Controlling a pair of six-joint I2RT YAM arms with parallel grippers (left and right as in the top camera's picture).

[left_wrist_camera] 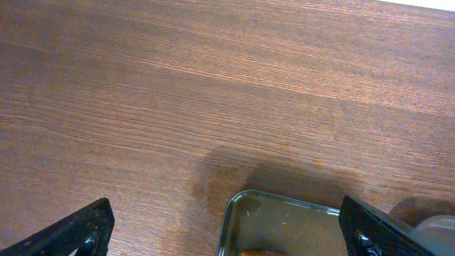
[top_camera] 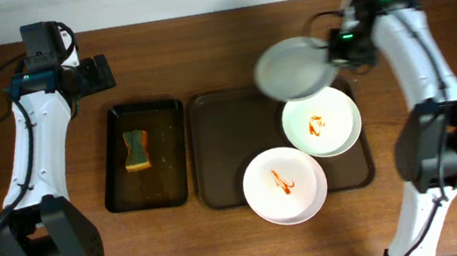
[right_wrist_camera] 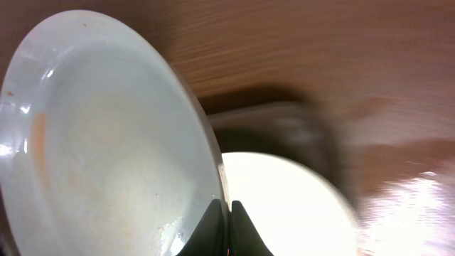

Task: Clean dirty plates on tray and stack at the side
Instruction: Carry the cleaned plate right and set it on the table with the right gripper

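Note:
My right gripper (top_camera: 340, 47) is shut on the rim of a white plate (top_camera: 293, 69) and holds it in the air above the far right of the brown tray (top_camera: 219, 160). In the right wrist view the plate (right_wrist_camera: 106, 135) fills the left, pinched between my fingertips (right_wrist_camera: 227, 217); it looks mostly clean with a faint orange smear. Two white plates with red sauce sit on the tray: one at the right (top_camera: 322, 123), one at the front (top_camera: 285, 184). My left gripper (left_wrist_camera: 227, 231) is open and empty above the table by the black tray's far edge.
A smaller black tray (top_camera: 116, 182) left of the brown tray holds liquid and a green-and-yellow sponge (top_camera: 136, 150). Its corner shows in the left wrist view (left_wrist_camera: 284, 220). Bare wooden table lies at the far side and left.

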